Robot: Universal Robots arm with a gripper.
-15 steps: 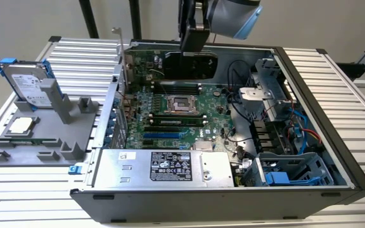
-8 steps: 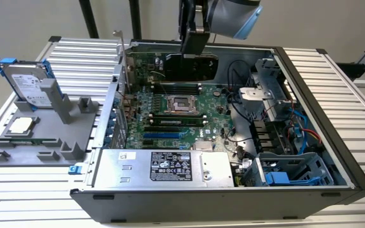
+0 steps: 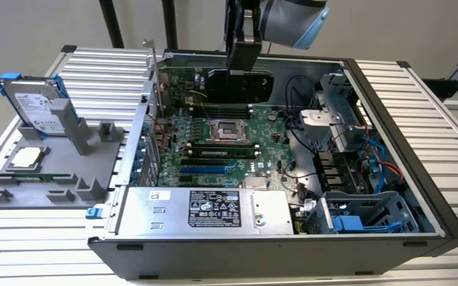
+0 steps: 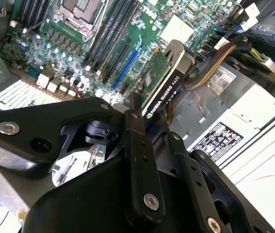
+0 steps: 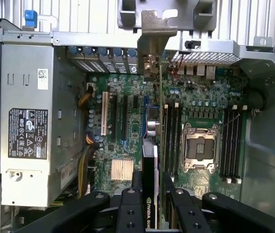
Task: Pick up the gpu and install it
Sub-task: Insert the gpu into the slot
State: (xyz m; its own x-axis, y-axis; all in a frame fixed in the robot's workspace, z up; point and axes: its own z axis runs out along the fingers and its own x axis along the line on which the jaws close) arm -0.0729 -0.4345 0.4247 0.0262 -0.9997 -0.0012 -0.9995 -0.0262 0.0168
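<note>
My gripper (image 3: pixel 243 56) is shut on the gpu (image 3: pixel 241 88), a card with a black shroud that hangs upright over the far part of the open computer case. In the second wrist view the gpu (image 4: pixel 164 82) sticks out from between the black fingers (image 4: pixel 136 127), green board on one face and black cooler on the other. In the first wrist view the gpu (image 5: pixel 153 160) appears edge-on, with its silver bracket (image 5: pixel 154 29) over the case's rear slot wall. It lines up above the motherboard (image 5: pixel 200 97), between the expansion slots (image 5: pixel 127 121) and the RAM sticks (image 5: pixel 171 136).
The power supply (image 3: pixel 205 208) fills the near side of the case, with drive cages and cables (image 3: pixel 356 173) on the exterior view's right. An empty CPU socket (image 3: pixel 227 130) sits mid-board. On the exterior view's left, a grey fixture (image 3: pixel 54 173) holds a hard drive with blue rails (image 3: pixel 34 104).
</note>
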